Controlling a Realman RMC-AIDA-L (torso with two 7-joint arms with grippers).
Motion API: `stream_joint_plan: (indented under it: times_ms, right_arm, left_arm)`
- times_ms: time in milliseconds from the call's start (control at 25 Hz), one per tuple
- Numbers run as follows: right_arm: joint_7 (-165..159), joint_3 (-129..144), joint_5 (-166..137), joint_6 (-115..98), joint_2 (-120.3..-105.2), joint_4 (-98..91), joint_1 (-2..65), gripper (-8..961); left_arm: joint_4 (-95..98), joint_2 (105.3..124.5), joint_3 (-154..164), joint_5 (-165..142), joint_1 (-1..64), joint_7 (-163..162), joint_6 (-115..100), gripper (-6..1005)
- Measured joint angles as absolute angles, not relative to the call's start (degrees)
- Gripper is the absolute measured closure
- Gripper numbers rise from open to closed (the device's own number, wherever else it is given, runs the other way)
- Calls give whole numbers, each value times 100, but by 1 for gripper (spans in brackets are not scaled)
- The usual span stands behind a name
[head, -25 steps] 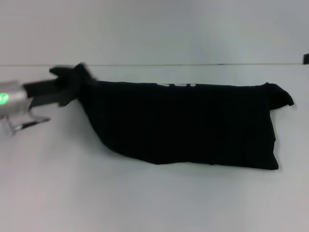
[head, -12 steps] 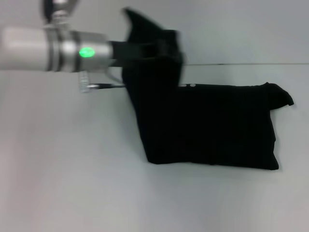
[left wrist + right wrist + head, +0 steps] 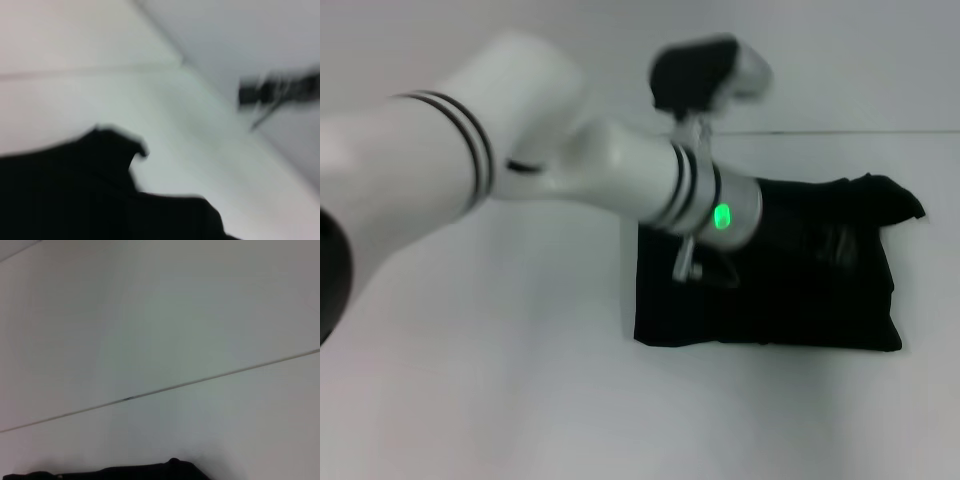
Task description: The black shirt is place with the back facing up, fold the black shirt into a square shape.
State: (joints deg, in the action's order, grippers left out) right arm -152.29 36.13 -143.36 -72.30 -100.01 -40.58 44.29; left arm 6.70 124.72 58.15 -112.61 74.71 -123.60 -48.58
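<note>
One fold looks nearly done: black shirt lies as a compact rectangle at 3 o'clock on the worktop. My left tool is over it, can't tell if clamped. Squaring off remains; right tool seen off to the side.

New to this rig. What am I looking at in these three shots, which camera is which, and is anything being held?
It is a two-armed robot folding a large black soft fabric shirt on a white table. The head view looks down from the robot's head: the white left arm reaches across over the shirt, its gripper over the dark cloth, so any grasp is unclear. The left wrist view shows shirt fabric up close. The right wrist view sees mostly bare table and just an edge of the shirt; that arm's gripper shows in the left wrist view.
</note>
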Motion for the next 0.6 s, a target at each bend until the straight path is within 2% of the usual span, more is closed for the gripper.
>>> stream_joint_plan:
  times_ms: [80, 160, 360, 480, 520, 600]
  right_arm:
    - [-15226, 3613, -14339, -7196, -10001, -4033, 4433, 58]
    - [-15224, 3613, -14346, -7182, -9996, -4030, 4428, 58]
    - [-15231, 3618, -14358, -7260, -10000, -4018, 4493, 58]
    - [-15227, 3645, -14361, -7330, -10019, -3990, 4518, 58]
    - [-15227, 3661, -14361, -7354, -10030, -3963, 4534, 58]
    - [-15214, 3744, -14362, -7374, -10068, -3838, 4583, 58]
  left_arm:
    - [246, 12473, 5928, -11087, 7644, -11791, -4726, 921]
    - [282, 12465, 5962, -11082, 7504, -11562, -5052, 897]
    - [2200, 12322, 6297, -11150, 6072, -12252, -6626, 804]
    - [3277, 12134, 6103, -11177, 5262, -13022, -6960, 749]
    - [3607, 12018, 5795, -11217, 4945, -13304, -7197, 730]
    - [3753, 11864, 4965, -11442, 4707, -13585, -7636, 693]
